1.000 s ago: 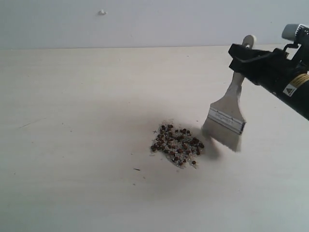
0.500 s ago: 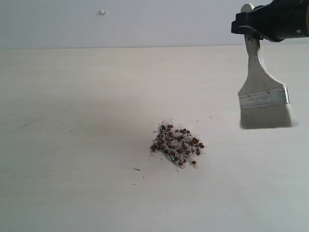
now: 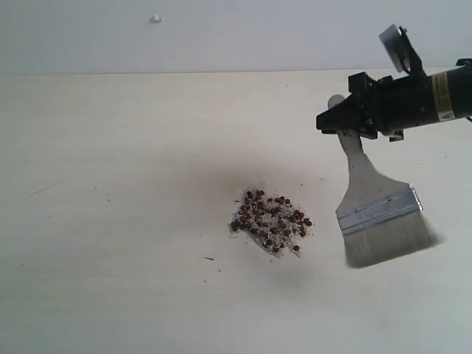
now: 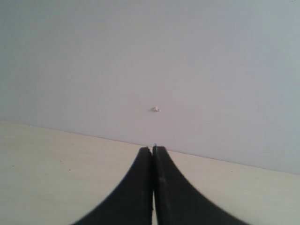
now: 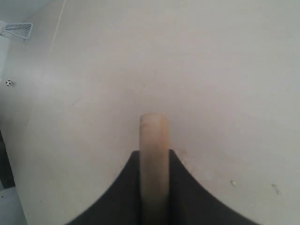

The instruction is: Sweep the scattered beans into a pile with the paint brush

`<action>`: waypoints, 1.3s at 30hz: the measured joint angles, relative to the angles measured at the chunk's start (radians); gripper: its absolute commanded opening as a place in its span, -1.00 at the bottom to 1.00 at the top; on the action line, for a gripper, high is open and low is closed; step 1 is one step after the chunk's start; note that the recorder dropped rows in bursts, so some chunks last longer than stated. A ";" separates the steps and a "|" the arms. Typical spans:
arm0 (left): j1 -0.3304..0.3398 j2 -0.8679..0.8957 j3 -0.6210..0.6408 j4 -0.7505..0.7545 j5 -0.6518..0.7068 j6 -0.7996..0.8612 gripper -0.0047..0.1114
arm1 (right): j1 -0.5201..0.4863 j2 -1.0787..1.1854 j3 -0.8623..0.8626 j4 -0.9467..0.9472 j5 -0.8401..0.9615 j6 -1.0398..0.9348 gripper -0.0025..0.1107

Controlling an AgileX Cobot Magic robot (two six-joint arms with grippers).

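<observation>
**A:** Where's your brush?
**B:** Nearest you, the brush (image 3: 378,209) hangs tilted, its bristles just right of the beans (image 3: 271,223) (apart, not touching), so a leftward stroke could tuck strays in.
**A:** And the beans?
**B:** Bunched mid-tabletop (image 3: 110,221). Behind them, your right pincer (image 3: 343,122) clamps the handle. Your left pincer (image 4: 152,153) is pressed closed, holding nothing.

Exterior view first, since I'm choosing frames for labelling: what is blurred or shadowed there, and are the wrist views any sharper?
Exterior view: the paint brush bristles smear with motion blur; the beans look fairly crisp within a soft shadow on the table. Left wrist view: the shut left hand is a dark, soft-edged silhouette. Right wrist view: the brush handle sits close and slightly soft.
</observation>
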 measured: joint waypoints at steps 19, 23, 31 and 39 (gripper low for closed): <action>0.000 0.000 0.000 0.000 0.000 0.000 -0.92 | 0.000 0.122 -0.001 -0.002 0.207 -0.036 -0.33; 0.000 0.000 0.000 0.000 0.000 0.000 -0.92 | 0.000 0.122 -0.001 -0.002 0.255 -0.036 -0.30; 0.000 0.000 0.000 0.000 0.000 0.000 -0.92 | -0.012 0.064 0.004 0.000 0.375 -0.015 -0.59; 0.000 0.000 0.000 0.000 0.000 0.000 -0.92 | -0.032 -0.301 0.192 0.032 0.588 -0.109 -0.96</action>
